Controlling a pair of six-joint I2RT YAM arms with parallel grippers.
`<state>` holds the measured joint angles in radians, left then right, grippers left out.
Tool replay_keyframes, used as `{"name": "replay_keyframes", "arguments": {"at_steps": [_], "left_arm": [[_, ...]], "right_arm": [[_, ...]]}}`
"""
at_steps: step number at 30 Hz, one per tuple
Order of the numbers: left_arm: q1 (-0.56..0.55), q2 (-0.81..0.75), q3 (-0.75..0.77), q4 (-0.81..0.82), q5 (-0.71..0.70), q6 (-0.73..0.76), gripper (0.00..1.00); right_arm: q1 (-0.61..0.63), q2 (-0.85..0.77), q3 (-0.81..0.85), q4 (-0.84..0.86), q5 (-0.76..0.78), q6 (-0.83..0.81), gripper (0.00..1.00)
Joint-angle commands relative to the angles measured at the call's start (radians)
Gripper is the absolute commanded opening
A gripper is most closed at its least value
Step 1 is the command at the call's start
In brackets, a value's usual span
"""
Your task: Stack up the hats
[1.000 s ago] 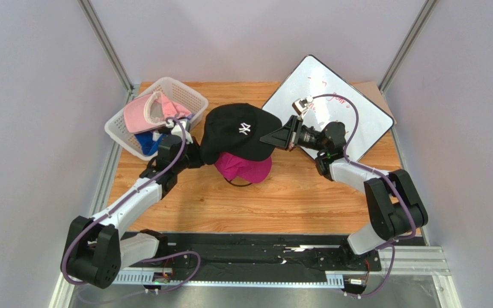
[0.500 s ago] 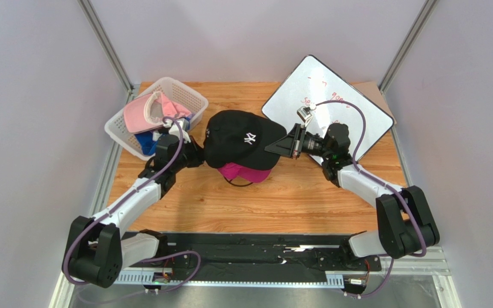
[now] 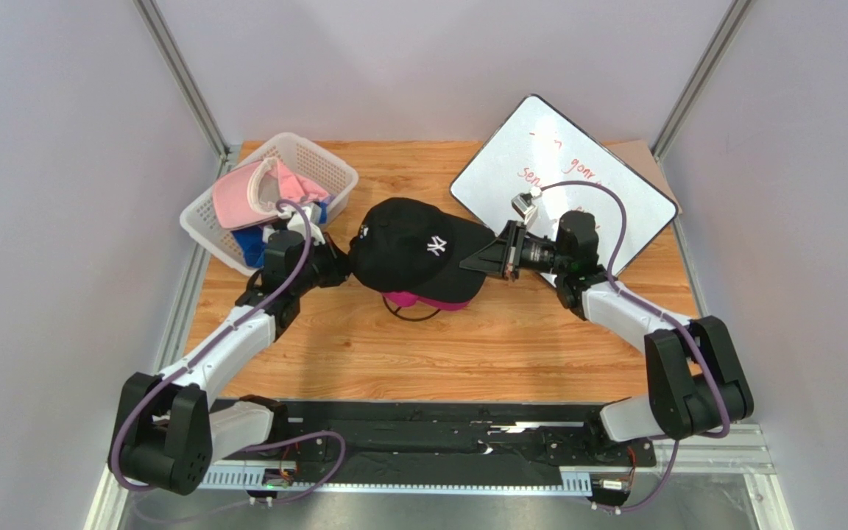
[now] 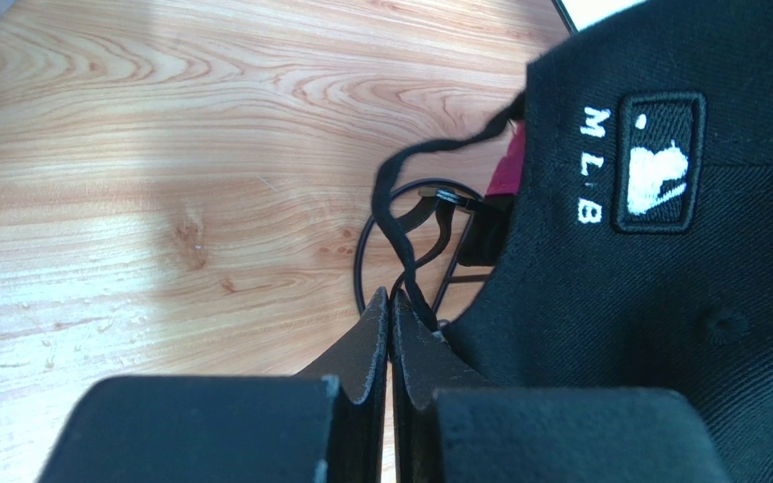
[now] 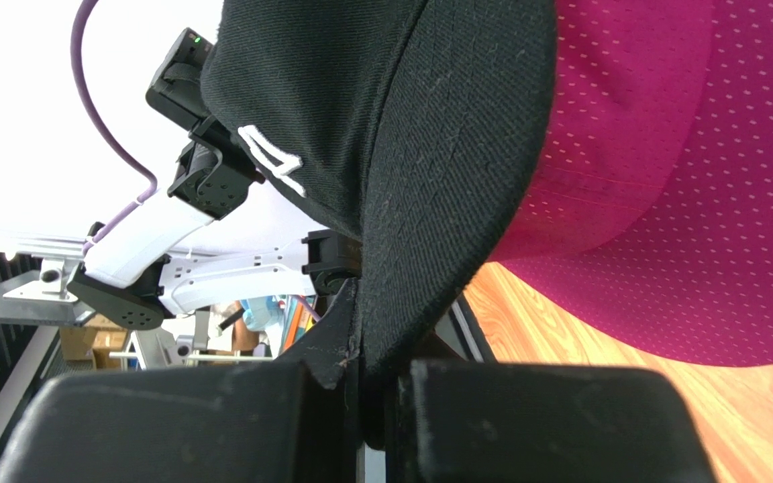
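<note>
Item: black cap (image 3: 417,252), white NY logo on the front and an MLB patch at the rear, held between both arms at the middle of the wooden table (image 3: 506,342). It sits over the magenta cap (image 3: 419,300), hiding all but a strip of magenta at its near edge. Left gripper (image 4: 389,304): fingers pinched together on the black cap's rear strap. Right gripper (image 5: 365,372): clamped on the black cap's brim, the brim edge running down between the two fingers. Black wire stand (image 4: 360,264): a thin loop shows under the caps, touching the tabletop. White mesh basket (image 3: 318,160): far left corner, holding the light pink cap (image 3: 243,197) on top and the royal blue cap (image 3: 249,241) below it. Whiteboard (image 3: 605,182): lying flat at far right, faint red writing.
</note>
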<state>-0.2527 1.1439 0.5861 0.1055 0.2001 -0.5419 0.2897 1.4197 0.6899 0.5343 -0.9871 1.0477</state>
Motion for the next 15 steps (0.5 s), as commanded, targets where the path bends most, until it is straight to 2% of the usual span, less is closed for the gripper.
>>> {"name": "replay_keyframes", "arguments": {"at_steps": [1,15], "left_arm": [[0.021,0.008,-0.005,0.048,0.013,-0.001,0.0],[0.047,0.05,0.014,0.066,0.036,0.008,0.0]], "right_arm": [[-0.032,-0.031,0.003,-0.124,0.053,-0.1,0.0],[-0.058,0.038,-0.023,-0.122,0.07,-0.074,0.0]]}}
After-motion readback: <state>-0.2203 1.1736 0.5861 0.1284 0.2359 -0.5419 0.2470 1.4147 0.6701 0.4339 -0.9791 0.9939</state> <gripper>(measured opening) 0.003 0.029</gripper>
